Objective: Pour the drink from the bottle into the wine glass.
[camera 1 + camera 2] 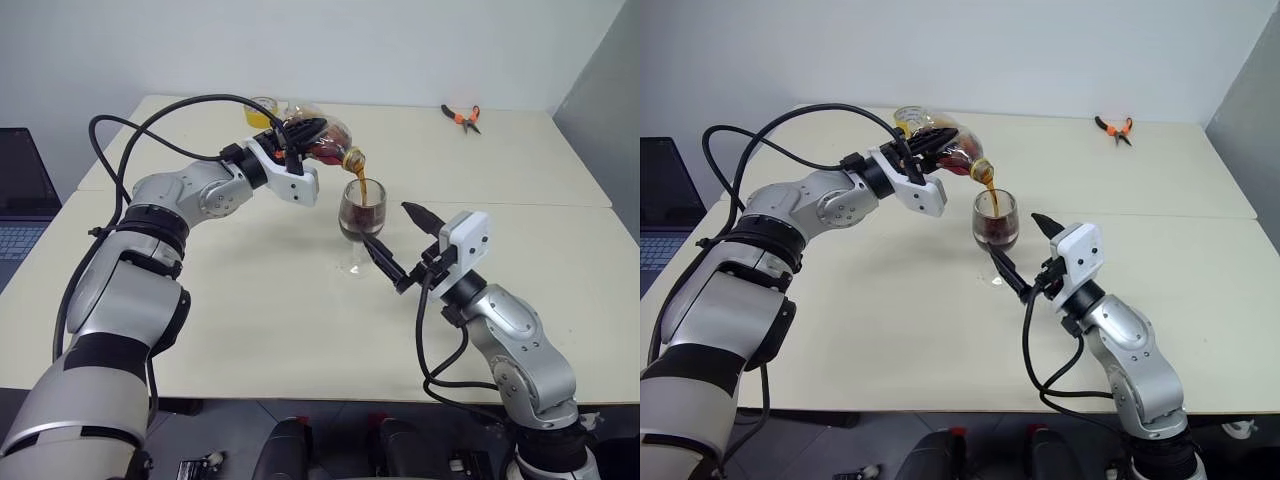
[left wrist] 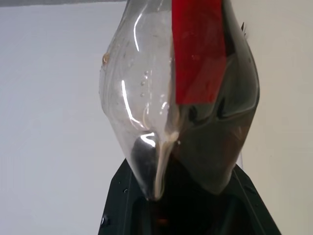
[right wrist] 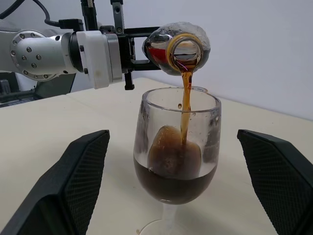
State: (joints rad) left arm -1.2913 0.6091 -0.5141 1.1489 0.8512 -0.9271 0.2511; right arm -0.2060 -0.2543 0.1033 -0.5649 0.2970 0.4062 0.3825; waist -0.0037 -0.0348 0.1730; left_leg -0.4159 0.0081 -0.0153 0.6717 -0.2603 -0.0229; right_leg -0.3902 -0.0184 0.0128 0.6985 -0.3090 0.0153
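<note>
My right gripper (image 1: pixel 395 246) is held open above the cream worktop (image 1: pixel 250 320), a finger either side of the glass (image 1: pixel 360 215) without touching it. Just beyond, my left gripper (image 1: pixel 300 135) is clamped on the tilted bottle (image 1: pixel 328 140), its drink (image 3: pixel 185 105) streaming into the part-filled glass. Pliers (image 1: pixel 462 117) lie at the far edge.
</note>
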